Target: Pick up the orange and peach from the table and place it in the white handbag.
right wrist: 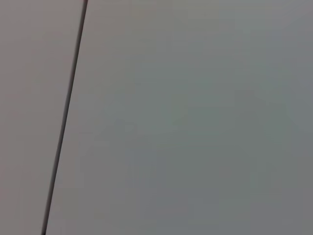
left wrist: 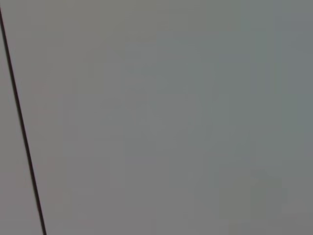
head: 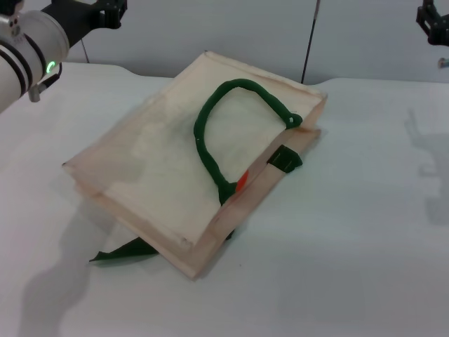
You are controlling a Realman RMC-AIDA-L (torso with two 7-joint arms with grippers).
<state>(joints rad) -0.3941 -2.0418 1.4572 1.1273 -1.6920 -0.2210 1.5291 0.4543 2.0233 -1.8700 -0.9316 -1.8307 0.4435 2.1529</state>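
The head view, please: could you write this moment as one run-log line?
white handbag: flat on table | orange: sliver visible at bag mouth | peach: not visible | left gripper: raised, far-left | right gripper: raised, far-right

A plain, flat grey-green wall surface [right wrist: 195, 122] fills nearly the whole right wrist view, smooth and unmarked. A thin, straight dark line [right wrist: 66, 117] crosses it near one edge, running at a slight slant from one border to the opposite one. Beyond the line the surface looks slightly warmer grey.
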